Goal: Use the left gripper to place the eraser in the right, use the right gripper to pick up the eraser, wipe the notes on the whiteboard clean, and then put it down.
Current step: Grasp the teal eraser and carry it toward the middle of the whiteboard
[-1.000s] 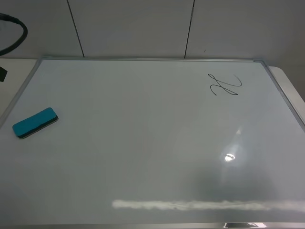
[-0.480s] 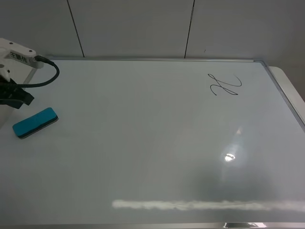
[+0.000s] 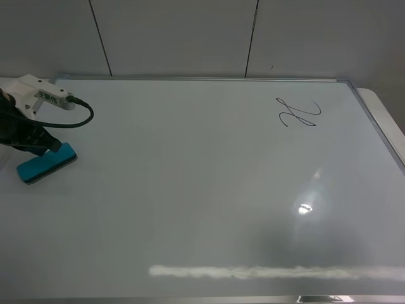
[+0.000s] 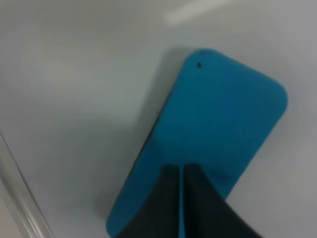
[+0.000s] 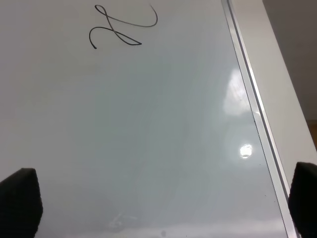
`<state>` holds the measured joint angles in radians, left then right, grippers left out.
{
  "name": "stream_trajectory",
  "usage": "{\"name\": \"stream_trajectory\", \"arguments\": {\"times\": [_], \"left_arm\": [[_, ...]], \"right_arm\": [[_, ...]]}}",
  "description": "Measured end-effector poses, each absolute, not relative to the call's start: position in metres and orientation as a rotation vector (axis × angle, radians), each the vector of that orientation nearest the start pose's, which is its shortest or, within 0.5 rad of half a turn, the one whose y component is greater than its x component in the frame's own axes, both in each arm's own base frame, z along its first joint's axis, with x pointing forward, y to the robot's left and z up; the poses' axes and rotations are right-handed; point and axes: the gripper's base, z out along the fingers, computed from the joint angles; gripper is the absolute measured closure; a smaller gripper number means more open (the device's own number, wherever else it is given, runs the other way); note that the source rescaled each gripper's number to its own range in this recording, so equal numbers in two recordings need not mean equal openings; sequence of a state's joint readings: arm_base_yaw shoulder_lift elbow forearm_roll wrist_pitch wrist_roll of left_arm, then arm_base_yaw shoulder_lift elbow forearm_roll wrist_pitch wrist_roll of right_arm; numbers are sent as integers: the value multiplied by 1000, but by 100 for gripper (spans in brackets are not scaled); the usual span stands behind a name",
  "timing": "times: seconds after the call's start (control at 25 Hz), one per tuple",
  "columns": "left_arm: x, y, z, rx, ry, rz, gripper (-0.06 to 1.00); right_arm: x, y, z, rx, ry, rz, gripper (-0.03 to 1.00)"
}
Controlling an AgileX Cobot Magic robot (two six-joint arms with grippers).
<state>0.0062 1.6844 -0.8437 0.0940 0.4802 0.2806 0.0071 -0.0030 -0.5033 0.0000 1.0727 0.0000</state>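
Left gripper sits at the far-left edge of the whiteboard, right over the eraser. In the left wrist view its 2 fingers are pressed together with only a hairline slit, above the teal top near 1 end. They are not around the block, so nothing is grasped. My read: it has to spread the jaws before it can take the sides.

The eraser lies flat on the board, teal up and felt down, angled diagonally, just inside the left frame. That side is the left arm's reach, which is probably why the task relays it rightward.

Right gripper is out of the high view. Its wrist view shows both tips at the picture's corners, jaws spread wide, nothing between them. It hangs over the right part of the board beside the right frame, likely parked to take the eraser.

The notes are far right on the board, unwiped, well apart from the eraser.

Writing:
- The notes are 1 looping squiggle, with no word I can read.
- The white bracket carries small dark print, apparently Chinese characters.
- The eraser shows no brand, just 1 dark speck on top.
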Motion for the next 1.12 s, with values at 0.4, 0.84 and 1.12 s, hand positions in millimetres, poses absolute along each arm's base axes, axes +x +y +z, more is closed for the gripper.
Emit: {"name": "stream_trajectory", "arguments": {"times": [0.4, 0.84, 1.12], "left_arm": [[302, 6, 141, 509, 2799, 145, 94], [309, -8, 136, 465, 2750, 83, 94], [312, -44, 125, 582, 2711, 51, 94]], "right_arm": [[-6, 0, 277, -7, 2050, 4, -3], [-6, 0, 277, -7, 2050, 4, -3], [-6, 0, 277, -7, 2050, 4, -3]]}}
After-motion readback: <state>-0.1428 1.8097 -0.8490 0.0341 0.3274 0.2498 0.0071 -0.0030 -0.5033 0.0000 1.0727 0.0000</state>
